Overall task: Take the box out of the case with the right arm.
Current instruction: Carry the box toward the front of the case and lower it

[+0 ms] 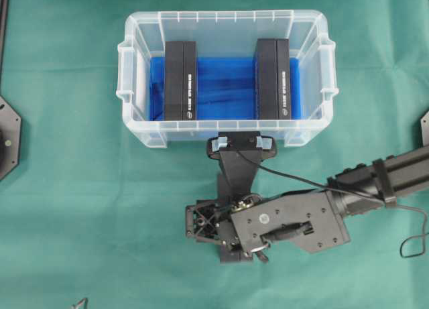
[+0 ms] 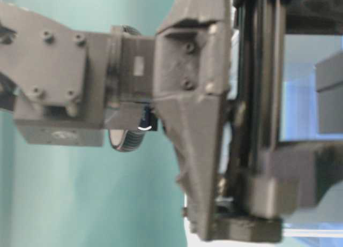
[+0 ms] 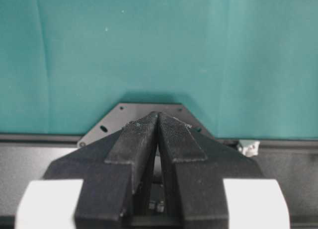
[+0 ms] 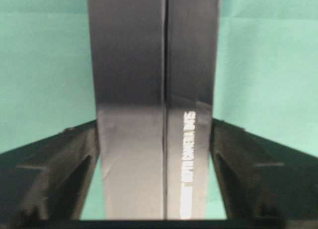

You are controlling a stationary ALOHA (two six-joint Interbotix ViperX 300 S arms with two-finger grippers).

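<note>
Box (image 4: pixel 129 65) out of case (image 1: pixel 134 27) now, lying on cloth just outside its wall, right gripper (image 4: pixel 154 120) spread wide either side and not squeezing, so looks pretty much done, only backing away left.

2 boxes (image 1: pixel 180 81) (image 1: pixel 273 79) stand in the case (image 1: pixel 138 101), well apart.

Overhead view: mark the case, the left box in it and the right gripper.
case (image 1: pixel 226 19): overhead view, on its far rim.
left box (image 1: pixel 181 81): overhead view, on the middle of its black top face.
right gripper (image 1: pixel 240 144): overhead view, midway between its fingertips, just outside the case's near wall.
</note>
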